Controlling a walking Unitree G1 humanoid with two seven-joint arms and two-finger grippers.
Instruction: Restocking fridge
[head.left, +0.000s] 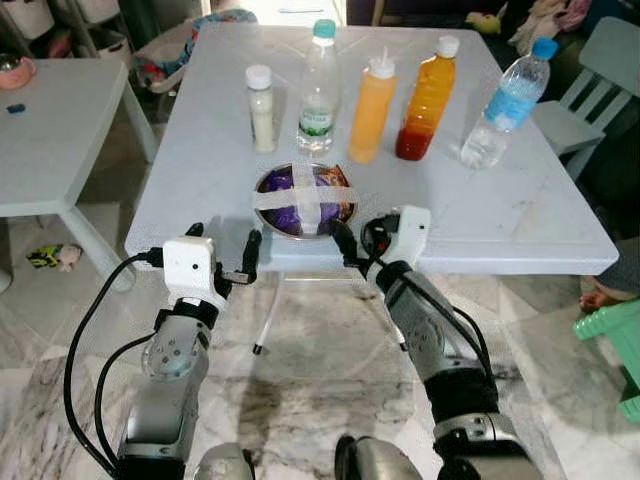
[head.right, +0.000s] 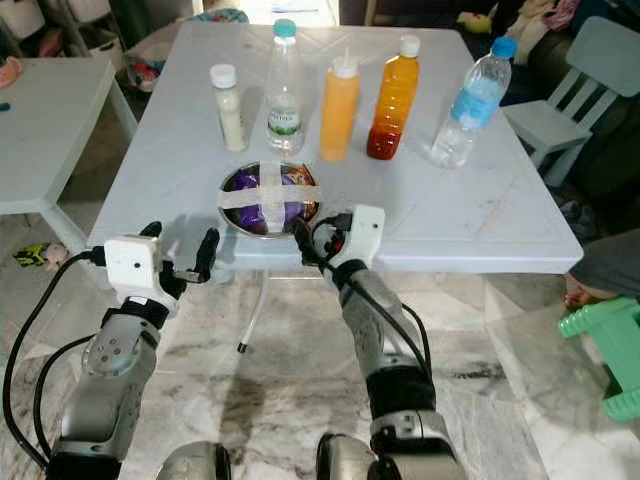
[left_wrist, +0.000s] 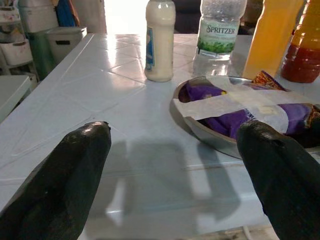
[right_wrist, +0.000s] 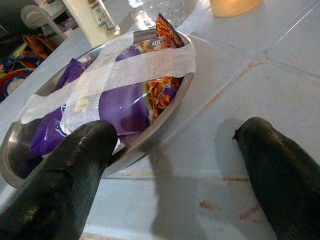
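A steel bowl (head.left: 304, 200) holding purple and orange snack packets under a cross of white tape sits at the near edge of the white table (head.left: 500, 210). Behind it stand a small milky bottle (head.left: 262, 108), a Spritzer water bottle (head.left: 319, 90), an orange squeeze bottle (head.left: 372, 110), an orange-red bottle (head.left: 427, 100) and a blue-capped water bottle (head.left: 505, 105). My left gripper (head.left: 225, 245) is open at the table edge, just left of the bowl (left_wrist: 220, 140). My right gripper (head.left: 358, 240) is open at the bowl's right front, one finger (right_wrist: 75, 160) close to the rim (right_wrist: 165, 115).
A second white table (head.left: 50, 120) stands at the left with a toy (head.left: 55, 257) on the floor beside it. A pale chair (head.left: 590, 90) is at the back right, and a green stool (head.left: 612, 345) at the right. Marble floor lies under my arms.
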